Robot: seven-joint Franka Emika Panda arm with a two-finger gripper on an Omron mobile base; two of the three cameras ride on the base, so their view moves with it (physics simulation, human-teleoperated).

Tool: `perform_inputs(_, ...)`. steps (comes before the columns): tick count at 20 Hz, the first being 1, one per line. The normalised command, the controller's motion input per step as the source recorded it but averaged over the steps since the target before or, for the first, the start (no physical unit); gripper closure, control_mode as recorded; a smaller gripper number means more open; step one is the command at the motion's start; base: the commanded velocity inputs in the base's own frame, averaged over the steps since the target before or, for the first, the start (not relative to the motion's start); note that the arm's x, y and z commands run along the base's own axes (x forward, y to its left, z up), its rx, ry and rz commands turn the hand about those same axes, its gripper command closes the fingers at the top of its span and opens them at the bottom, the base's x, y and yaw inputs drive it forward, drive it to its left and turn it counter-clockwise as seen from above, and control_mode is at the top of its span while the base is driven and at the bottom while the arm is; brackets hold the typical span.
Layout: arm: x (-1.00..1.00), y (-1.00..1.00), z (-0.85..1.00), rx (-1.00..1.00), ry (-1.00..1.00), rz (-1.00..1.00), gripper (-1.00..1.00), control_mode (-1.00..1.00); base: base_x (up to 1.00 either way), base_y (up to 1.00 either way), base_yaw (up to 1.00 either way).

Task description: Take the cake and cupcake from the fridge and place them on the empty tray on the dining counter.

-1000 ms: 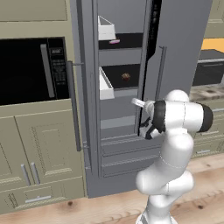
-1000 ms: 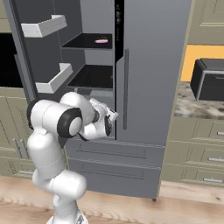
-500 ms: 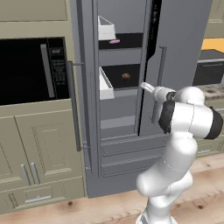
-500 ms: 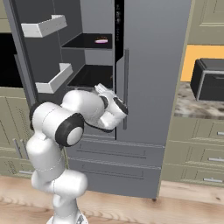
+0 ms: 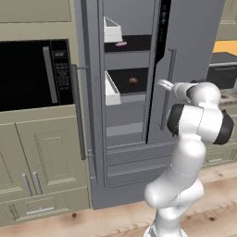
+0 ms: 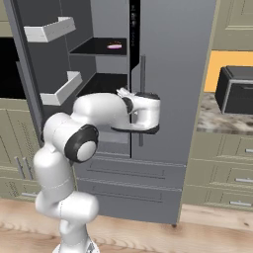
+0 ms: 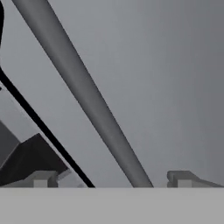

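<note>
Gripper (image 7: 111, 179): jaws spread, empty, facing the fridge (image 5: 185, 46) closed door handle (image 7: 87, 96) | cupcake (image 5: 133, 81): left of handle, deeper on shelf | swing your hand left.

Light wood plank floor (image 5: 115, 221). Olive-beige cabinet doors (image 5: 44, 157) with short metal handles below a built-in black microwave (image 5: 32, 74). On the far side, drawers (image 6: 222, 173) of the same colour under a speckled stone worktop (image 6: 217, 118) carrying a black appliance (image 6: 237, 89); orange wall panel (image 6: 217, 62) behind it. Even, flat lighting.
</note>
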Motion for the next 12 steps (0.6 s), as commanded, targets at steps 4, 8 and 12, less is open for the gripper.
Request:
perform_inputs(4, 0.35, -0.4, 0.2, -0.1, 0.11, 0.04, -1.0, -1.0, 0.0, 0.0, 0.0)
perform_inputs(8, 0.62, -0.01, 0.19, 0.0, -0.01, 0.24, -1.0, -1.0, 0.0, 0.0, 0.0)
perform_inputs(12, 0.35, -0.01, 0.28, 0.01, -0.17, 0.48, -1.0, -1.0, 0.0, 0.0, 0.0)
